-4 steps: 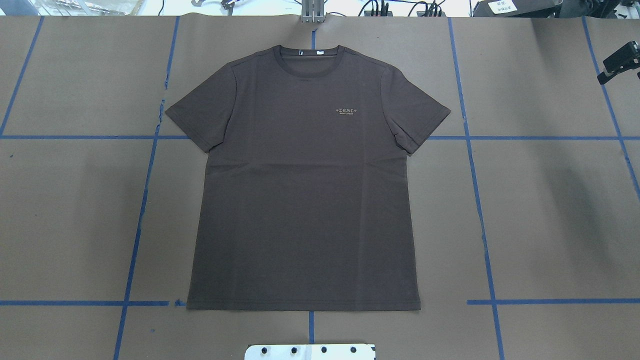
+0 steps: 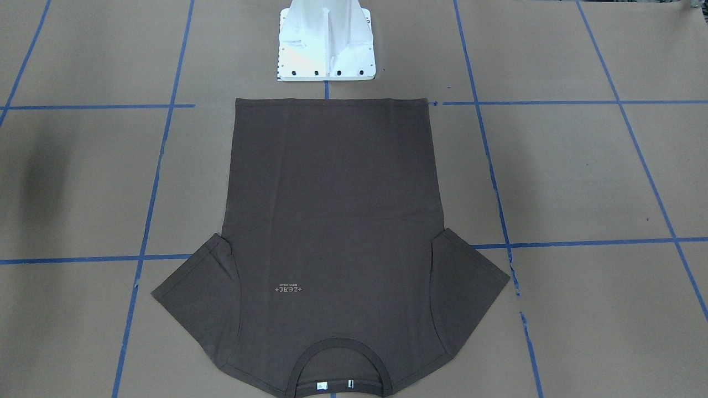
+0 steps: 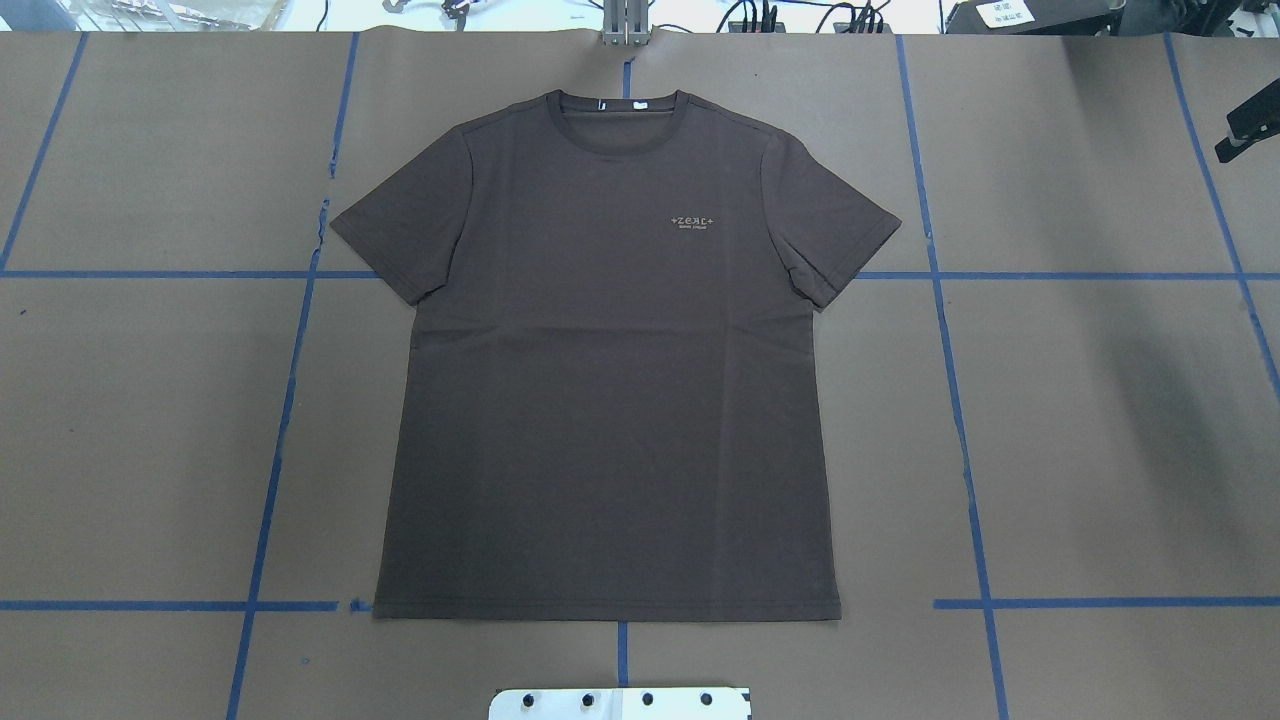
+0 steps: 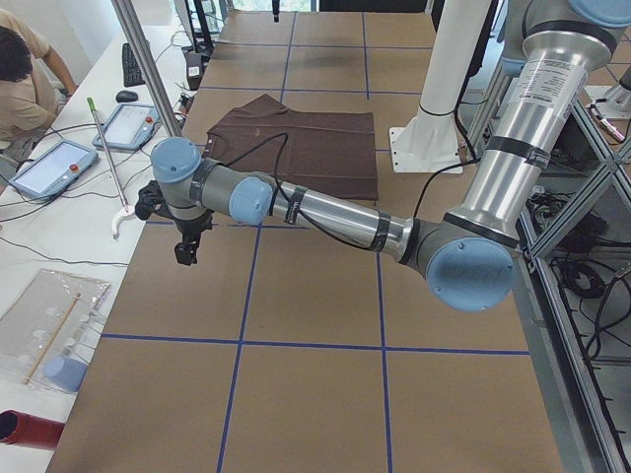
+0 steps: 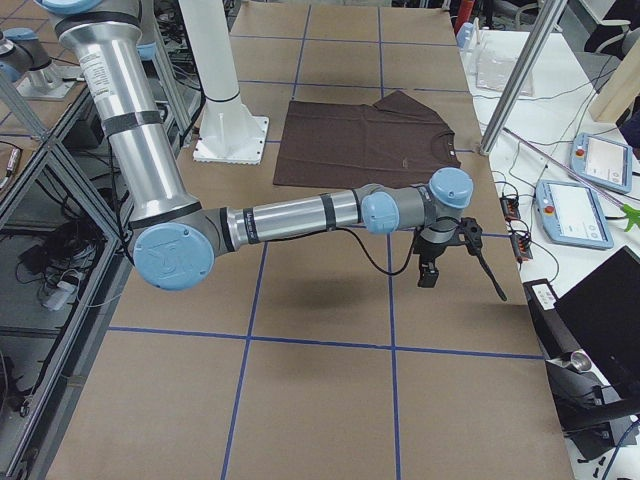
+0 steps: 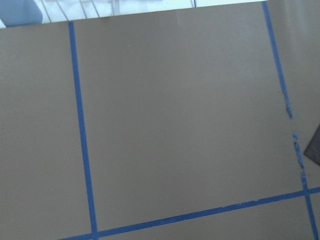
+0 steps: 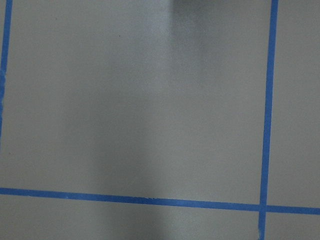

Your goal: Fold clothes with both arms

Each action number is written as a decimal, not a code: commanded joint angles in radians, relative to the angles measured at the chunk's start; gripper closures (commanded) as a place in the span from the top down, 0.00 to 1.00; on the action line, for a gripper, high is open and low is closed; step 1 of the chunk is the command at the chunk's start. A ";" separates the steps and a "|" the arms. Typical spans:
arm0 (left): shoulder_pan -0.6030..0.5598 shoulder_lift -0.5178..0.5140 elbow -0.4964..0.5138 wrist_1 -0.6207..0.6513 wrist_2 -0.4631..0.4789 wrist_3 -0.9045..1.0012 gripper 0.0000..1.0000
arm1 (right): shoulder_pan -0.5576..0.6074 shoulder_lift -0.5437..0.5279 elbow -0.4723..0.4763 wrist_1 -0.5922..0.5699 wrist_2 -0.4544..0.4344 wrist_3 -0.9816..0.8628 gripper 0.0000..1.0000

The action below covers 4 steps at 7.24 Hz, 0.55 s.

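Hanging the left black two-finger gripper (image 4: pixel 184 254) and the right black two-finger gripper (image 5: pixel 428 276) over the brown paper-covered table's (image 3: pixel 1100 420) ends, openness impossible to tell, well apart from the dark brown short-sleeved T-shirt (image 3: pixel 610 380) lying flat at centre, likely needing matched, symmetric sleeve grips.

Table (image 3: pixel 1100 450): covered with brown paper.
Tape (image 3: pixel 960 400): blue lines, grid across the paper.
T-shirt (image 3: pixel 610 400): dark brown, spread flat mid-table, logo side up, sleeves out.
Base (image 2: pixel 326 44): white, bolted down, near the shirt hem, not touching.
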 commanded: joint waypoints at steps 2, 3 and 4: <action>0.015 0.136 -0.167 -0.029 -0.009 -0.003 1.00 | -0.179 0.002 -0.005 0.223 0.004 0.157 1.00; 0.015 0.144 -0.167 -0.028 -0.007 -0.003 1.00 | -0.278 0.056 -0.064 0.342 -0.097 0.370 1.00; 0.015 0.145 -0.167 -0.029 -0.009 -0.003 1.00 | -0.380 0.128 -0.156 0.460 -0.210 0.605 1.00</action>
